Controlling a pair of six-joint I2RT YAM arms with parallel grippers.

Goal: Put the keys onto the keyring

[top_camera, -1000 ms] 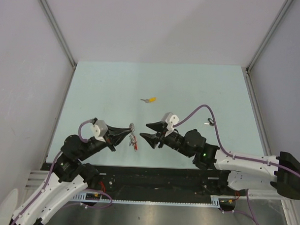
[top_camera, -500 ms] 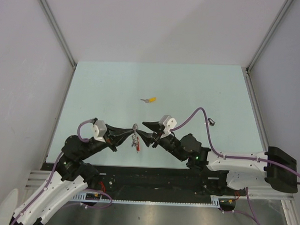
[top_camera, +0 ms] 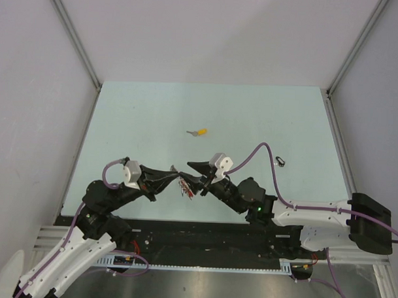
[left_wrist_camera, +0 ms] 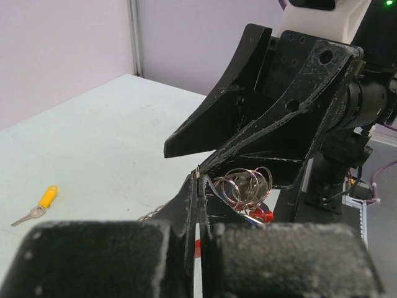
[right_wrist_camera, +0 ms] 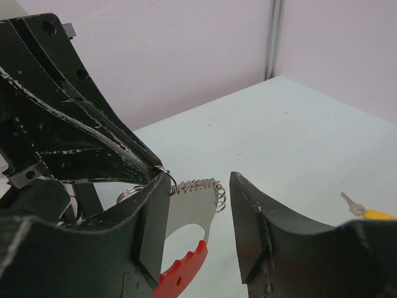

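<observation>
Left gripper [top_camera: 176, 176], jaws together, pinches the small silver metal keyring [left_wrist_camera: 242, 185] clear of the tabletop [top_camera: 141, 114]. A flat silver metal piece with red plastic grip [right_wrist_camera: 186, 220] hangs with it between the right gripper's [right_wrist_camera: 200, 211] parted jaws. Probably light, stiff, slippery and free to swing; the flat blade looks the best place to grip.

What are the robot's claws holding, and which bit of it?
The left claw pinches the keyring by its thin silver ring, right at its tips. The right claw stands open around the chain, gripping nothing.
</observation>
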